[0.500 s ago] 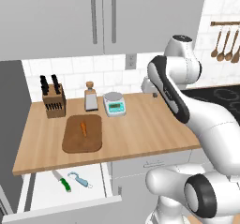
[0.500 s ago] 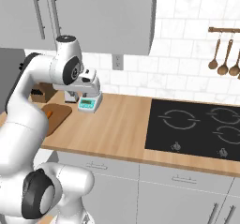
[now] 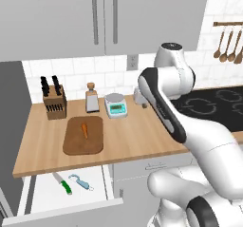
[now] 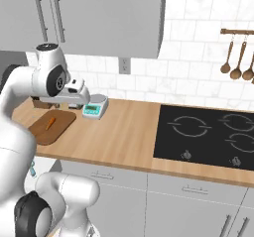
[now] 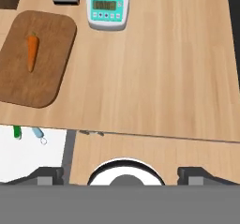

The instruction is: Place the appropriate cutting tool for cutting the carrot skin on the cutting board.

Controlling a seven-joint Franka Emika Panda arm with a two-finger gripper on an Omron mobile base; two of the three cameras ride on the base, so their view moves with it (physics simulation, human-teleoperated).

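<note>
**Peeler in the open drawer, carrot on the board**

The gripper [image 5: 120, 174] hovered above the countertop [image 5: 154, 78] with its jaws wide apart, holding nothing. The peeler [image 3: 81, 182] lay in the open drawer [image 3: 47, 193] beside the green-handled knife [image 3: 63, 184]. The carrot [image 3: 85, 129] rested on the cutting board [image 3: 83, 143].

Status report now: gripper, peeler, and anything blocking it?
Gripper open, empty, above the counter. Peeler in open drawer beside green-handled knife. Nothing blocks it.

The kitchen scale [image 5: 108, 8] on the counter [image 5: 154, 78] has a small screen, but its digits are too blurry to read.
</note>
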